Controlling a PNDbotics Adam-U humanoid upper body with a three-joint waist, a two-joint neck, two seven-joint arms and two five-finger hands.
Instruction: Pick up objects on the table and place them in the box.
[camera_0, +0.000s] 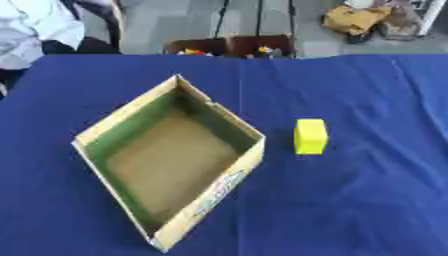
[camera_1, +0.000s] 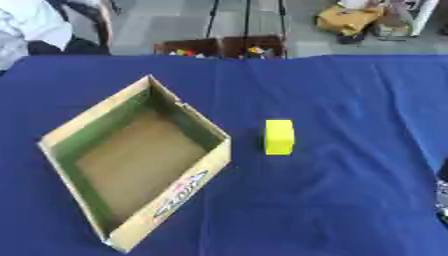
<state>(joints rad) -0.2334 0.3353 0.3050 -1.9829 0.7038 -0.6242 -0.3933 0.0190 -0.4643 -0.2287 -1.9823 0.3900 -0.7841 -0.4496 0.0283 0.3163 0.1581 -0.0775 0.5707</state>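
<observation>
Yellow block (camera_0: 311, 136) upright on blue surface (camera_0: 367, 200), just right of empty cardboard box (camera_0: 210, 202).
Right robot hand (camera_1: 443, 197) barely shows at the edge, fingers unreadable; approach from right, grasp across narrow sides.

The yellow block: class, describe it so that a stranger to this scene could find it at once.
Start at the blue table cloth, then find the open cardboard box on it. Just right of the box, apart from it, lies the yellow block, the only loose, bright thing on the cloth.
</observation>
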